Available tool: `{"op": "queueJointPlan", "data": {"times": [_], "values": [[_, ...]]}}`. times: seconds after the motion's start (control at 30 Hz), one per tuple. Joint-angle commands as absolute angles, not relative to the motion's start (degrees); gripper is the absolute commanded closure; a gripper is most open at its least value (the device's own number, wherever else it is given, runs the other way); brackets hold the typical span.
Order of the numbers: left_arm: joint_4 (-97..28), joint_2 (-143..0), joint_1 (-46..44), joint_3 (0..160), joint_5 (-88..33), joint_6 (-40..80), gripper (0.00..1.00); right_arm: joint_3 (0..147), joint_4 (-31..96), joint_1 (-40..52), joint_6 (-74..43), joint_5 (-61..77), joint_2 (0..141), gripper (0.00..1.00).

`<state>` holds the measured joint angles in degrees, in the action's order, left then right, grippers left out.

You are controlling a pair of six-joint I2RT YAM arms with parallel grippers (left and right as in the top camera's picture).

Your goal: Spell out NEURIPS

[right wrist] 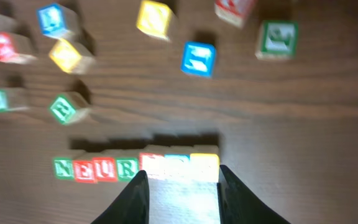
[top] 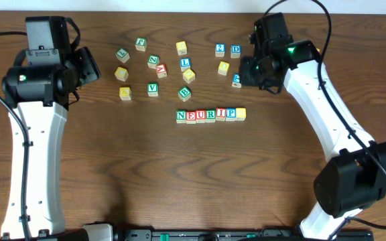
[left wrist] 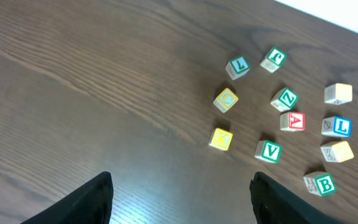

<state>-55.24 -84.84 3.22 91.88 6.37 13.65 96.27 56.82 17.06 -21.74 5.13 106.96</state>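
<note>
Seven letter cubes stand in a row at the table's middle: green N (top: 181, 116), red E (top: 191, 116), U (top: 201, 116), R (top: 211, 116), red I (top: 221, 114), blue P (top: 231, 114) and a yellow-faced cube (top: 240, 114). In the blurred right wrist view the row reads N (right wrist: 63, 168), E (right wrist: 84, 169), U (right wrist: 105, 169), R (right wrist: 127, 168), then washed-out cubes ending in the yellow one (right wrist: 204, 163). My right gripper (right wrist: 182, 177) is open and holds nothing, raised away from the row's right end. My left gripper (left wrist: 180, 186) hangs open over bare wood at the far left.
Loose cubes lie behind the row: L (top: 122, 55), F (top: 141, 44), V (top: 153, 89), B (top: 185, 94), 2 (top: 220, 49), D (top: 236, 51). A blue cube (top: 236, 80) sits partly under the right gripper (top: 250, 72). The left gripper (top: 89, 67) is just left of the cluster.
</note>
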Motion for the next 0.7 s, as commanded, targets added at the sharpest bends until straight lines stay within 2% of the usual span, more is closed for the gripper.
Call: {"op": "queueJointPlan", "data": {"times": [0.0, 0.37, 0.67], "values": [[-55.9, -86.2, 3.3, 91.3, 6.5, 13.8, 0.30, 95.9, 60.4, 16.7, -27.8, 0.4, 111.5, 0.76], [-55.9, -86.8, 3.3, 91.0, 6.5, 14.5, 0.30, 95.5, 62.8, 16.0, -28.5, -0.5, 121.3, 0.78], [-55.9, -86.8, 3.3, 90.9, 6.5, 14.8, 0.30, 94.1, 62.1, 15.7, -28.5, -0.8, 122.2, 0.76]]}}
